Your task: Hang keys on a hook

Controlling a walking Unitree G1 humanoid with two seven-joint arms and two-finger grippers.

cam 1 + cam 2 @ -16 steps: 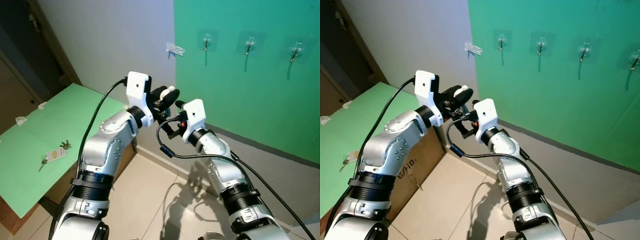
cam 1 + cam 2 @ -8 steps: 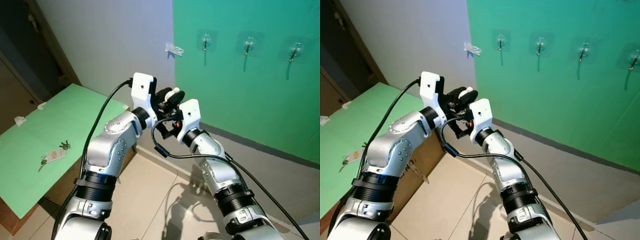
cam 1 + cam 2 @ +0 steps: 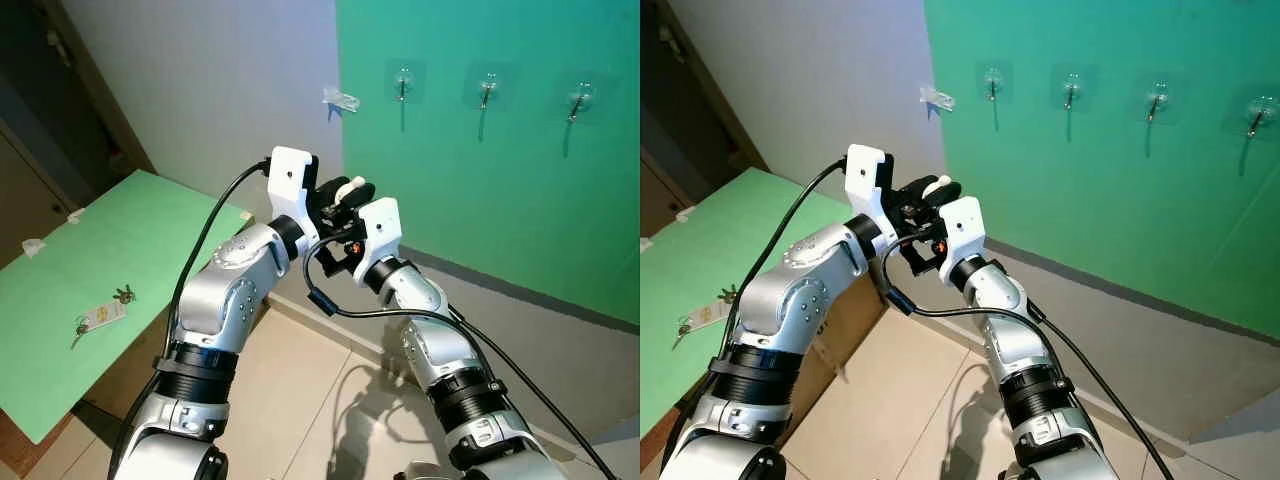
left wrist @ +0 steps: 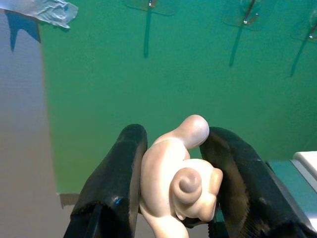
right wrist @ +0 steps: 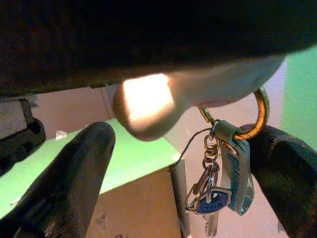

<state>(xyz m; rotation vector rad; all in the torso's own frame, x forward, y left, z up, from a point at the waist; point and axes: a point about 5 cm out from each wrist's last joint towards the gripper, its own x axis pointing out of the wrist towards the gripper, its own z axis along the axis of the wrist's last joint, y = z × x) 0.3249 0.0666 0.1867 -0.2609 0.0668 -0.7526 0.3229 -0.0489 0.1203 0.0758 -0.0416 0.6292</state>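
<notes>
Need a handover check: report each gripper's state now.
Left gripper: shut on the cream keychain figure.
Right gripper: open, fingers either side of the hanging keys.

Green wall panel [image 3: 480,200] at right, grey wall [image 3: 220,90] at left. Beige tiled floor [image 3: 300,400]. Green-topped table [image 3: 90,270] at left. Dark doorway [image 3: 30,120] beyond.

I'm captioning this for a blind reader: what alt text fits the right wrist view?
A bunch of keys on a gold ring hangs from a cream figurine, between the right gripper's two open black fingers.
</notes>
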